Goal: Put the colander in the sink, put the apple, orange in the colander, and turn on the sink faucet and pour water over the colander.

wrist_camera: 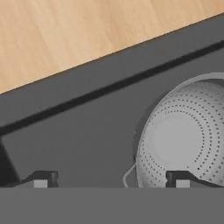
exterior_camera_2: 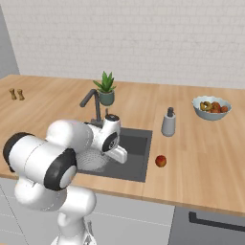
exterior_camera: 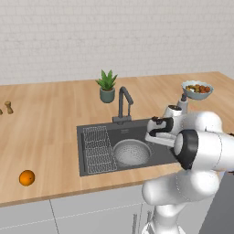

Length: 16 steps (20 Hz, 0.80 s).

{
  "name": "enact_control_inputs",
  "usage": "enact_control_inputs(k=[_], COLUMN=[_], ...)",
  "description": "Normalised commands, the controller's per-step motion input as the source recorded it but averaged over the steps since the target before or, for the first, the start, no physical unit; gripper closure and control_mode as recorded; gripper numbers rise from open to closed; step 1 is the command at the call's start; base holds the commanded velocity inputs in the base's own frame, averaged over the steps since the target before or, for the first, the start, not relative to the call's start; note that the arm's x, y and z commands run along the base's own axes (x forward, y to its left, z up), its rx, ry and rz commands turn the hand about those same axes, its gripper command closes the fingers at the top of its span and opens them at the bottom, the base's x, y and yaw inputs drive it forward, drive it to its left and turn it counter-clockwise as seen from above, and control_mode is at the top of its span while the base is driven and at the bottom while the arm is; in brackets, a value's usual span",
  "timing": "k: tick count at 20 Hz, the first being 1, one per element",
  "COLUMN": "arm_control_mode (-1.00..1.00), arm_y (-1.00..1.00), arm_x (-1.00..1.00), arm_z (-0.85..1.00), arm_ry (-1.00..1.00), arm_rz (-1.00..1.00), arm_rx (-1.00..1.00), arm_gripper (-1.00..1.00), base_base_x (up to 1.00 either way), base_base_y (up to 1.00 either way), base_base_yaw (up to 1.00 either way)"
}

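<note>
**Colander in the sink, my hand empty above it**

My hand [wrist_camera: 111,181] hangs over the large dark grey rectangular sink [exterior_camera: 137,129], its two dark finger tips [wrist_camera: 41,180] set wide apart and holding nothing. Just below it sits the round silvery-grey perforated metal colander [exterior_camera: 132,152], upright on the sink floor; one of my finger tips lies over its near rim in the hand view, where the bowl [wrist_camera: 183,135] looks empty. Beside the colander, on the sink's left part, lies the wire grid rack [exterior_camera: 98,149].

On the wooden counter [exterior_camera: 45,128], the small round bright orange fruit [exterior_camera: 27,178] rests near the front edge, well apart from the sink on its left. The small round red apple [exterior_camera_2: 161,161] lies on the counter just beside the sink's right edge.

Behind the sink stands the tall dark grey metal faucet [exterior_camera: 123,103], its angled spout pointing down over the basin. The grey soap dispenser bottle [exterior_camera_2: 168,122] stands past the apple. Farther back are a small green potted plant [exterior_camera: 107,86] and the pale blue-grey bowl of mixed small fruits [exterior_camera_2: 211,107].
</note>
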Motion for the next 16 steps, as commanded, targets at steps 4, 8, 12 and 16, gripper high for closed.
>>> enact_control_inputs(k=[4, 8, 12, 16], arm_control_mode=[-1.00, -1.00, -1.00, -1.00], arm_y=[-0.28, -0.33, -0.30, -0.32], arm_x=[-0.27, -0.38, -0.27, -0.11], arm_z=[0.66, 0.61, 0.48, 0.32], arm_ry=[0.00, 0.02, 0.00, 0.11], arm_rz=[-0.28, -0.55, -0.72, -0.81], arm_rx=[0.03, 0.04, 0.00, 0.00], arm_gripper=[-1.00, -1.00, -1.00, -1.00], base_base_x=[0.00, 0.00, 0.00, 0.00], base_base_y=[0.00, 0.00, 0.00, 0.00], base_base_yaw=[0.00, 0.00, 0.00, 0.00])
